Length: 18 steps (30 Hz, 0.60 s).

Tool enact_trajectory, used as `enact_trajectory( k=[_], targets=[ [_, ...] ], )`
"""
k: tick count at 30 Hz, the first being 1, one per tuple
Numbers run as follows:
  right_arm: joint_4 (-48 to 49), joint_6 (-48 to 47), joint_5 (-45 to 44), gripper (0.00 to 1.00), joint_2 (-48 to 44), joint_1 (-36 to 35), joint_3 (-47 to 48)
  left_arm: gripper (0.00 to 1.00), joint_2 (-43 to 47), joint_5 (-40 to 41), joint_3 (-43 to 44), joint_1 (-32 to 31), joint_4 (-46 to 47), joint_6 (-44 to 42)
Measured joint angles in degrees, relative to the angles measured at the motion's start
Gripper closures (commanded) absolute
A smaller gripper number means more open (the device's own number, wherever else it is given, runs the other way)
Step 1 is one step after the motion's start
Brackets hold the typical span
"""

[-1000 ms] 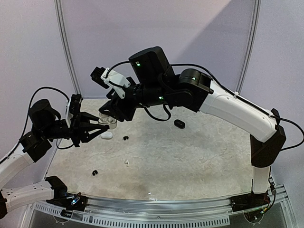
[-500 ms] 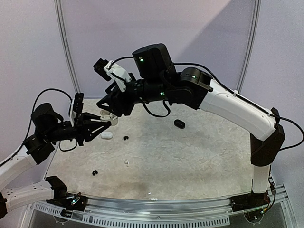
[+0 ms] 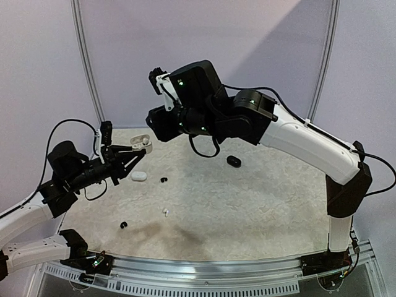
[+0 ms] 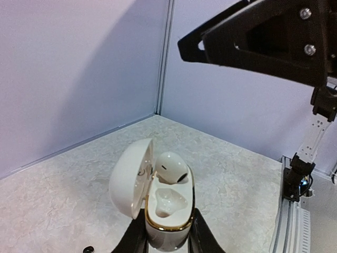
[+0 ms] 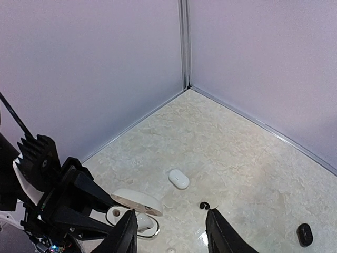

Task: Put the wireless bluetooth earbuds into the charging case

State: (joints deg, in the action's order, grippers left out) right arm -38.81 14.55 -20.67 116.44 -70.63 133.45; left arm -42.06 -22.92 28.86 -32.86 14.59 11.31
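Plainly, the left gripper (image 4: 167, 241) is clamped on the base of a glossy white pebble-shaped charging case with a gold rim (image 4: 157, 210), its lid flipped open toward nine o'clock. A small white earbud (image 4: 171, 167) sits in the socket at twelve o'clock. The socket at six o'clock shows only its white hollow. The right gripper (image 5: 171, 234) hangs above, fingers parted, gripping nothing. A loose black earbud (image 3: 163, 180) and a loose white stemmed earbud (image 3: 165, 211) lie on the pale mottled tabletop (image 3: 260, 204).
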Motion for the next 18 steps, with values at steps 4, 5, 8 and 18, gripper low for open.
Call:
enact_trajectory(
  k=[4, 5, 8, 18],
  targets=[
    [-0.5, 2.8, -2.2, 0.57, 0.2, -1.0, 0.0, 1.0, -1.7, 4.2, -1.3, -2.6, 2.6, -2.3],
    [-0.5, 3.2, -2.4, 0.59, 0.3, -1.0, 0.0, 1.0, -2.0, 5.0, -1.4, -3.1, 3.1, -2.8],
    [-0.5, 4.5, -2.8, 0.61, 1.2, -1.2, 0.0, 1.0, -2.2, 7.1, -1.5, -3.8, 4.3, -3.7],
    [-0.2, 6.3, -2.7, 0.66, 4.7, -1.4, 0.0, 1.0, -2.2, 9.7, -1.7, -4.5, 6.4, -4.3]
  ],
)
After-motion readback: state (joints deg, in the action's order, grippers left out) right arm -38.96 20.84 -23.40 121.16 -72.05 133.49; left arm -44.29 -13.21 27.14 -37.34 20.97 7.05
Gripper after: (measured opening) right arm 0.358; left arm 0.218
